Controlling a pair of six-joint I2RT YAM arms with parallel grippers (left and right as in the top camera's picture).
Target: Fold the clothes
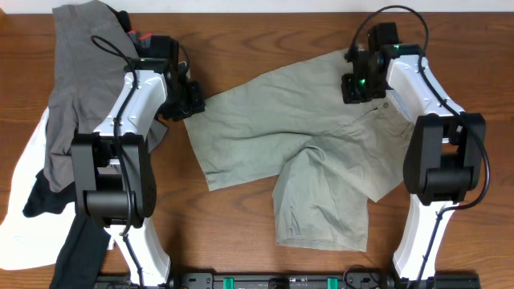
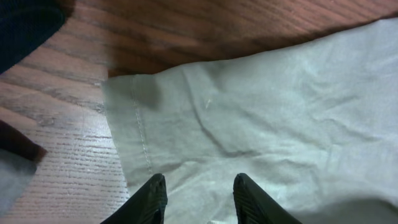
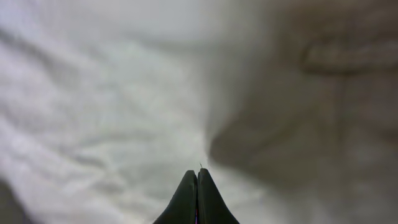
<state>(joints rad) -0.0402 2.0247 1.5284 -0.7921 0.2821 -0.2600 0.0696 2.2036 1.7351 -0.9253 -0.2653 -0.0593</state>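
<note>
No lettering, label, brand or number can be read on the khaki shorts (image 1: 265,120) or anywhere else.

- In the right wrist view the shorts (image 3: 112,93) blur to a pale haze; we cannot tell whether the right claw (image 3: 197,186), its fingers pressed together, pinches any cloth.
- The bottom edge of the left wrist view cuts off the left claw (image 2: 200,190).
- From overhead, both claws hide beneath their wrist housings.
- The left arm (image 1: 128,104) covers part of the garment pile (image 1: 68,80), which the left edge crops.

left fingers (image 2: 151,194): parted | right fingers (image 3: 185,200): pressed tight together
</note>
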